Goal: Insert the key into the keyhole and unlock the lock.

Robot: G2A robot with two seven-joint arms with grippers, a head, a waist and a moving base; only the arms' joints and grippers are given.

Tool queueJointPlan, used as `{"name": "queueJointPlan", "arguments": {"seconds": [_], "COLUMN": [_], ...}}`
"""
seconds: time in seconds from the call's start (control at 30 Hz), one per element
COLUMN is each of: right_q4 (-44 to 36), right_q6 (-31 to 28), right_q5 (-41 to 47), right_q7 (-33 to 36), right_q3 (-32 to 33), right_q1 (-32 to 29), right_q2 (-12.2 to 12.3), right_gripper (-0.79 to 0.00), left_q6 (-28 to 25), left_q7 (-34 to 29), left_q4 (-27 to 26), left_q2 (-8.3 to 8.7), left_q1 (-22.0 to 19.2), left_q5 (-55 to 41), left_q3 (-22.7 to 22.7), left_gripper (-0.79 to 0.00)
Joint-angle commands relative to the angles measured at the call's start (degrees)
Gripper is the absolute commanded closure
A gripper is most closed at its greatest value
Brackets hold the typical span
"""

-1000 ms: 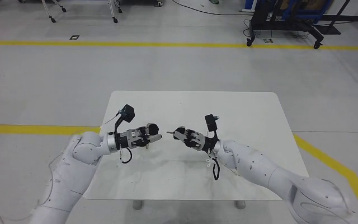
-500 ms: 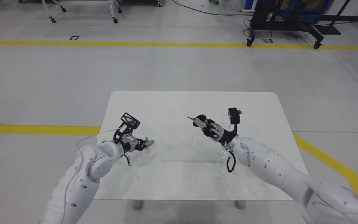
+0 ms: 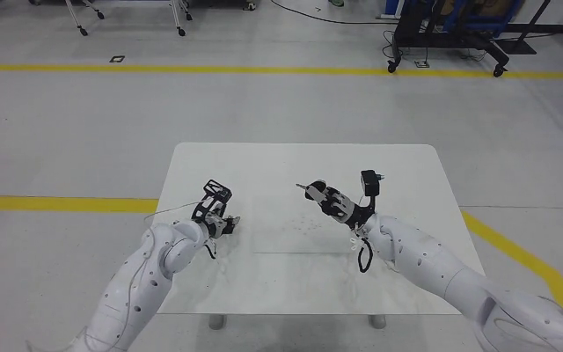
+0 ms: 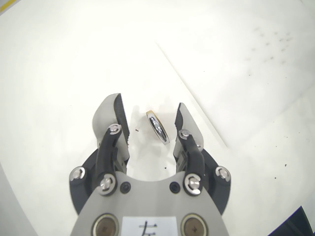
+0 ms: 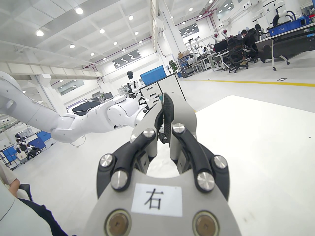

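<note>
- Left end effector (image 4: pixel 149 101), released, flanks a shiny chrome brass-edged lock (image 4: pixel 157 126) lying on the white counter (image 4: pixel 221 37).
- Right end effector (image 5: pixel 164 99) clenches a thin metal key (image 3: pixel 302 186).

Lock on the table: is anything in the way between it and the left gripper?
Nothing visible. The lock sits on the table right inside the left gripper, between its open fingers, touching neither.
</note>
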Motion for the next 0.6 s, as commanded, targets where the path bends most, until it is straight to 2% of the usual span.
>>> {"name": "queueJointPlan", "arguments": {"seconds": [0.0, 0.3, 0.57], "right_q4": [0.00, 0.00, 0.00], "right_q6": [0.00, 0.00, 0.00], "right_q5": [0.00, 0.00, 0.00], "right_q7": [0.00, 0.00, 0.00], "right_q3": [0.00, 0.00, 0.00], "right_q1": [0.00, 0.00, 0.00], "right_q2": [0.00, 0.00, 0.00], "right_gripper": [0.000, 0.000, 0.000], "left_q6": [1.04, 1.41, 2.48], "left_q7": [-0.51, -3.45, -3.51], "left_q4": [-0.85, -1.71, -1.12], "left_q2": [0.08, 0.09, 0.06], "left_q1": [0.38, 0.97, 0.85], "left_q5": [1.42, 2.99, 4.94], "left_q3": [-0.23, -0.37, -0.97], "left_gripper": [0.000, 0.000, 0.000]}}
